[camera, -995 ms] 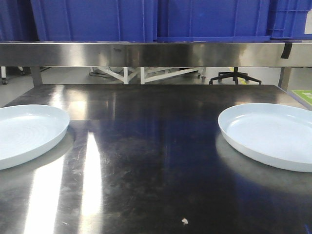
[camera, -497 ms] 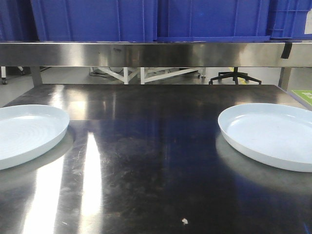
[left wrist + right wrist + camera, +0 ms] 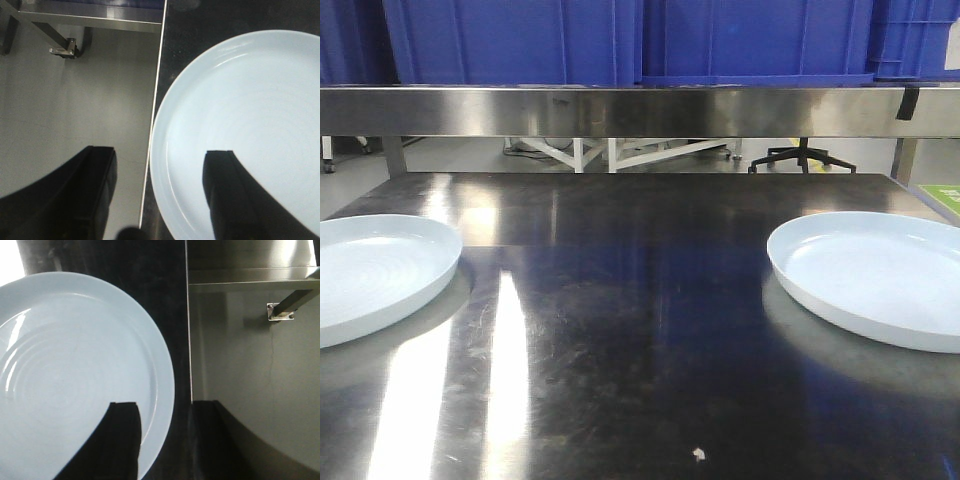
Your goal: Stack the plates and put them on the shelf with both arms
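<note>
Nothing shifted in front view since a second ago: pale blue-white glossy round left plate (image 3: 380,272) and matching right plate (image 3: 880,275) lie well apart on dark steel table (image 3: 640,300). Unstacked; stacking and shelving both left. Spread wide, empty: left gripper (image 3: 160,152), right gripper (image 3: 165,404), each straddling own plate's outer rim; contact unclear.

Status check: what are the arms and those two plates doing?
Left gripper open, astride rim of left plate. Right gripper open, astride rim of right plate. Plates apart on table, unstacked. Nothing between them.
</note>
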